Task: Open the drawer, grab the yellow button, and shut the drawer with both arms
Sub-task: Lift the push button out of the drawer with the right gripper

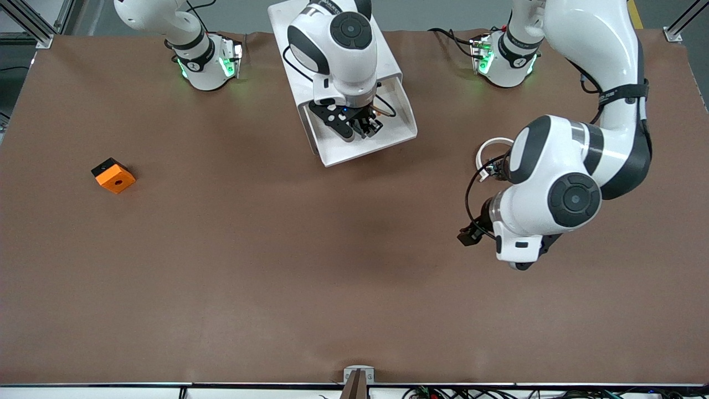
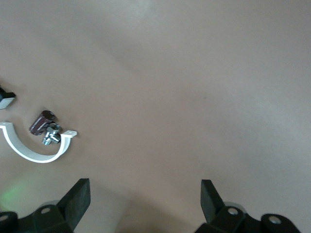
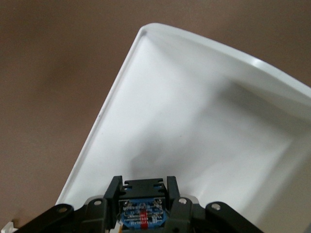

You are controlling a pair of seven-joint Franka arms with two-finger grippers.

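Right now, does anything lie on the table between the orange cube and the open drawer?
No. In the front view, only bare brown table runs from the orange cube to the open drawer; the right gripper holds the button over that drawer.

Brown table (image 1: 310,266) carries the open white drawer unit (image 1: 388,66), an orange cube (image 1: 113,175), a white half-ring clamp (image 1: 490,145) with small hardware (image 2: 48,131).

glossy white arms (image 1: 576,160), black joint bands; black cables, green-lit bases (image 1: 207,69)
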